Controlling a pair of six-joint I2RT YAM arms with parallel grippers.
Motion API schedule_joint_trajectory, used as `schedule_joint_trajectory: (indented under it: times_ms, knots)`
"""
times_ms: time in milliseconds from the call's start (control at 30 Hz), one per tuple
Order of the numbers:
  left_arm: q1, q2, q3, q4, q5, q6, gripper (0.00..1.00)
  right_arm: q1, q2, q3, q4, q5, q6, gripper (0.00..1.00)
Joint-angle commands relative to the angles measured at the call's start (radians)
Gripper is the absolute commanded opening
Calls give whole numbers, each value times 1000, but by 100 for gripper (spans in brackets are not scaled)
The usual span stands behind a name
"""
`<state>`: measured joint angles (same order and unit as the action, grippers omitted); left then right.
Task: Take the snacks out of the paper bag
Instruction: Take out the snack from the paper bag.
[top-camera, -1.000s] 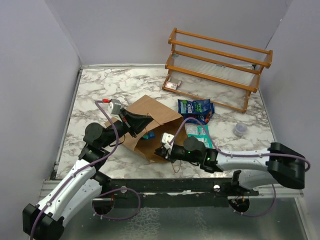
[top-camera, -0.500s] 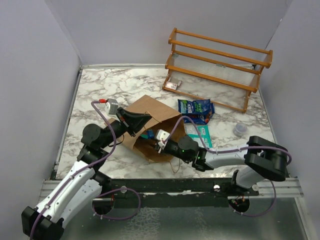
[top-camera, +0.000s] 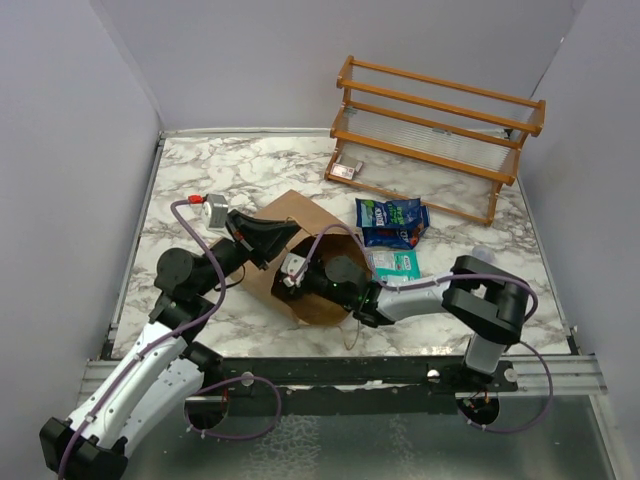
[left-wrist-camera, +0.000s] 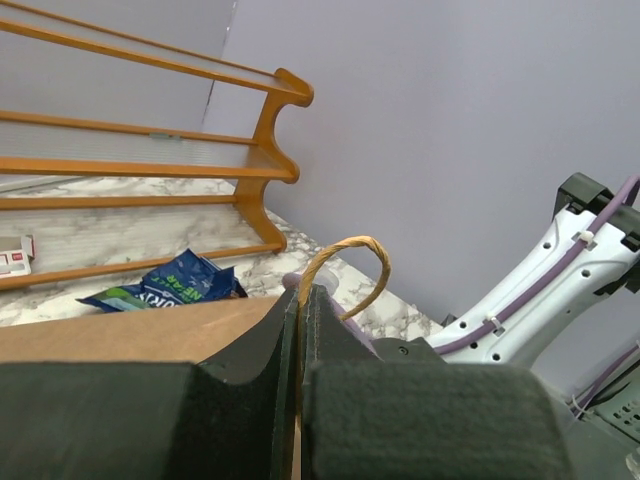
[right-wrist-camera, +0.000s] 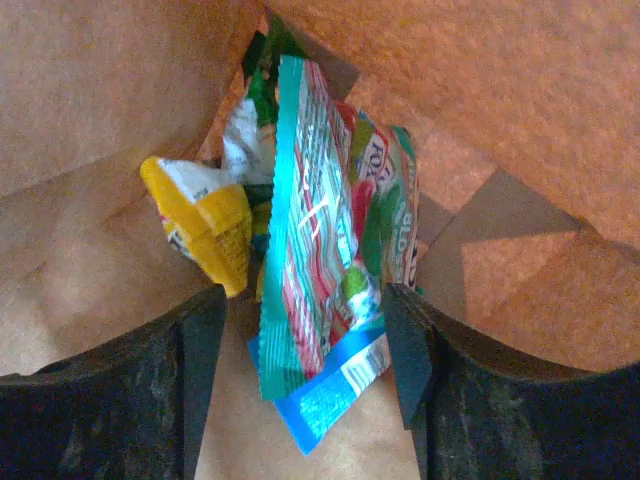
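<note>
On the left side of the marble table (top-camera: 200, 170), the left arm reaches forward to the paper bag (top-camera: 300, 212). The left gripper (top-camera: 262, 238) has its fingers (left-wrist-camera: 250, 350) pressed together on the upper edge of the bag's mouth. In the left wrist view, the twisted handle loop (left-wrist-camera: 345, 270) rises from just between them. The bag lies on its side near the middle of the table, and its mouth faces the near right.

The right arm comes in from the right, and the right gripper (right-wrist-camera: 302, 300) is inside the mouth of the bag. Its fingers (right-wrist-camera: 195, 370) stand apart, one on each side of a striped teal and red packet (right-wrist-camera: 305, 230) that has a blue end. I cannot tell if they touch it. A yellow packet (right-wrist-camera: 205, 225) lies just beside this one on the left, deeper in the bag. A green and red packet (right-wrist-camera: 385, 210) shows behind it on the right.

Outside the bag, to its right, two snacks lie on the marble. A blue packet (top-camera: 392, 220) is farther back, and a teal-green packet (top-camera: 397, 264) is nearer, just beside the right arm. At the far right of the table stands a wooden rack (top-camera: 440, 130). A small pale box (top-camera: 348, 170) with a reddish mark lies at its left end. A small clear cup (top-camera: 482, 252) shows partly behind the right arm.
</note>
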<state>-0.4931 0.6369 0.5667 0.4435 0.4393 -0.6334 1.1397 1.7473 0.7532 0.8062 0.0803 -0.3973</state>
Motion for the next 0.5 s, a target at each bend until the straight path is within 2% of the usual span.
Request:
schedule_joint_trajectory:
  times_ms: [0, 300, 367, 467]
  knots:
    - [-2, -7, 17, 50, 7, 1, 0, 5, 60, 82, -25, -14, -74, 67]
    - [-2, -24, 9, 70, 4, 3, 0, 3, 189, 158, 0, 1, -104, 71]
    - [-2, -24, 13, 60, 6, 8, 0, 2, 219, 181, 13, 35, -106, 71]
    - [-2, -31, 16, 49, 1, 16, 0, 0, 246, 216, 0, 67, -109, 65]
